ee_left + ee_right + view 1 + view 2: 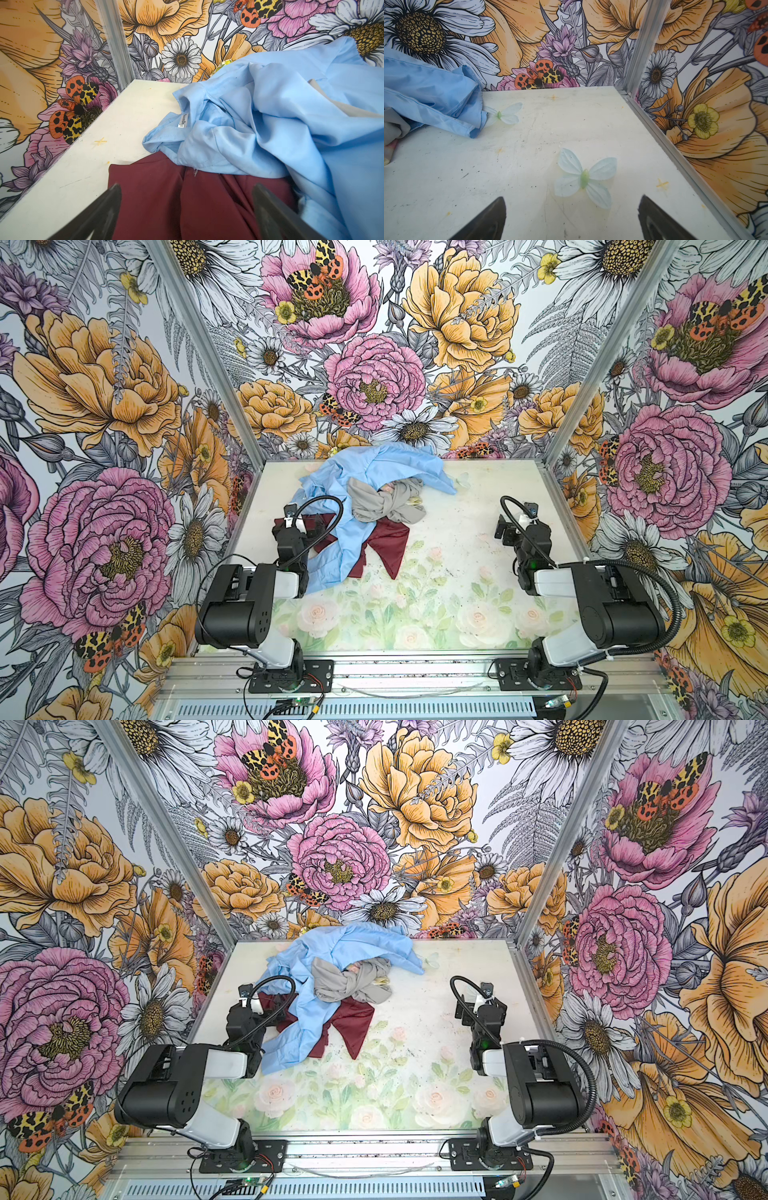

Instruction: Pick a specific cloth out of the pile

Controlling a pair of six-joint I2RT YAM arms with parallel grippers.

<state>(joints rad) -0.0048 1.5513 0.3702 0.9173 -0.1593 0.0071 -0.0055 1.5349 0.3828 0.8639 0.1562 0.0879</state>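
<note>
So, the left gripper [187,188] had its jaws spread wide with nothing between them. It was poised right over the maroon cloth [149,199], though it wasn't touching. That cloth lay in the pile [332,560], mostly tucked under the light blue shirt [374,468] and poking out on both sides of the shirt's long near fold. A grey knotted cloth [382,502] sat on top of the shirt, touching the maroon one. The right gripper [572,198] gaped wide too, empty, well apart from the shirt over bare table [508,166].
</note>
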